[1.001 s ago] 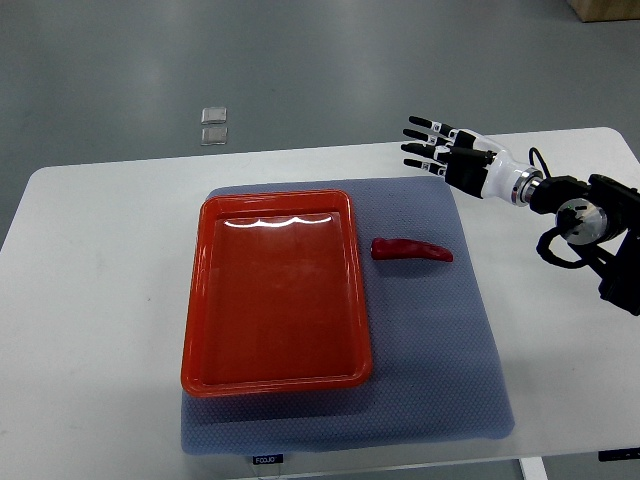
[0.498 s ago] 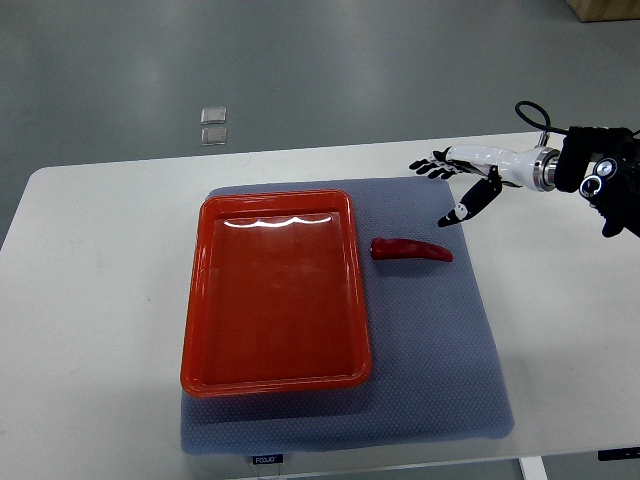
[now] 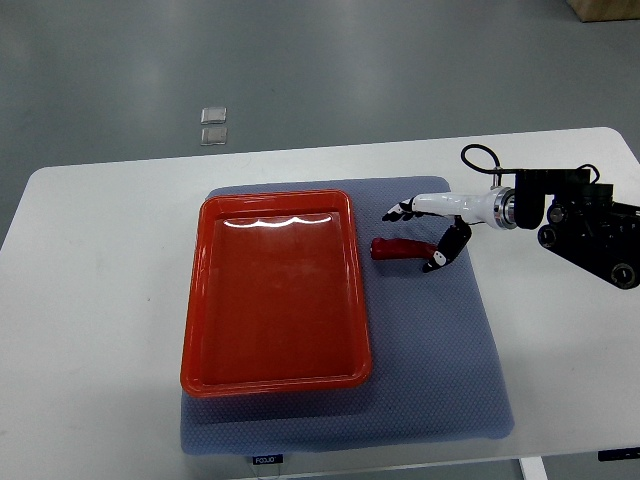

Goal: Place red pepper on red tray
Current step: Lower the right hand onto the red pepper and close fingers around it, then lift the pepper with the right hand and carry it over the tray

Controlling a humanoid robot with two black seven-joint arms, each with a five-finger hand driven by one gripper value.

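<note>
A white table (image 3: 100, 260) carries a grey-blue mat (image 3: 430, 370) laid flat near its front edge, reaching almost to that edge.

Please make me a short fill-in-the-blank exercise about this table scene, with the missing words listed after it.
1. The small red pepper lies on the blue-grey mat, to the ___ of the red plastic tray in the picture.
2. The red plastic tray holds ___.
3. The hand beside the small red pepper is the robot's ___ hand.

Missing words: right; nothing; right

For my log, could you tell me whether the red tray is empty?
Empty: the red tray shows only bare bottom; the red pepper lies outside it on the mat.
</note>
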